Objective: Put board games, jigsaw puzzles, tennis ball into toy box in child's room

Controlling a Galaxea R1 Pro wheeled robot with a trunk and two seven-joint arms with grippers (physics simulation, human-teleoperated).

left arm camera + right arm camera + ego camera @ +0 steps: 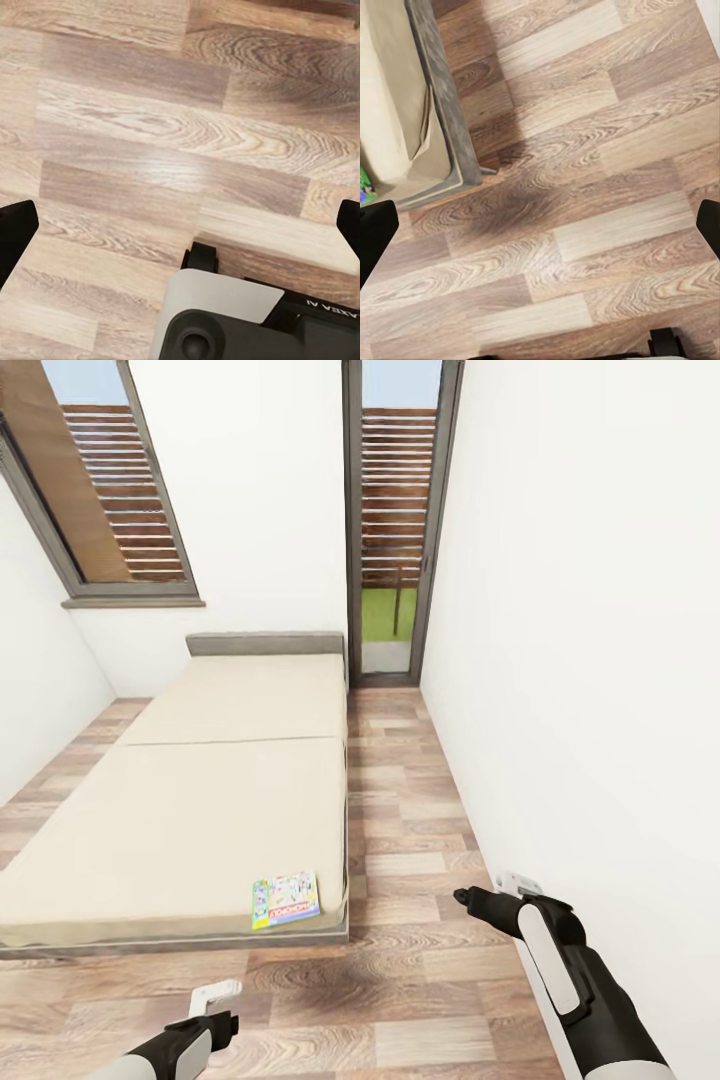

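Both end effectors empty; board game (pixel 287 900) flat on bed (pixel 200 800).

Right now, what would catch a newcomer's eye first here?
The wide beige bed takes up the left of the head view, with one bright board game lying flat at its near right corner. Beyond it, a tall glass door shows green grass outside. Both grippers, left and right, hang empty over the wooden floor, jaws apart.

board games (pixel 286 900): 1, on bed corner
bed (pixel 190 800): 1
windows (pixel 100 480): 1
glass doors (pixel 397 520): 1
robot arms: 2, left (pixel 170 1050), right (pixel 570 970)
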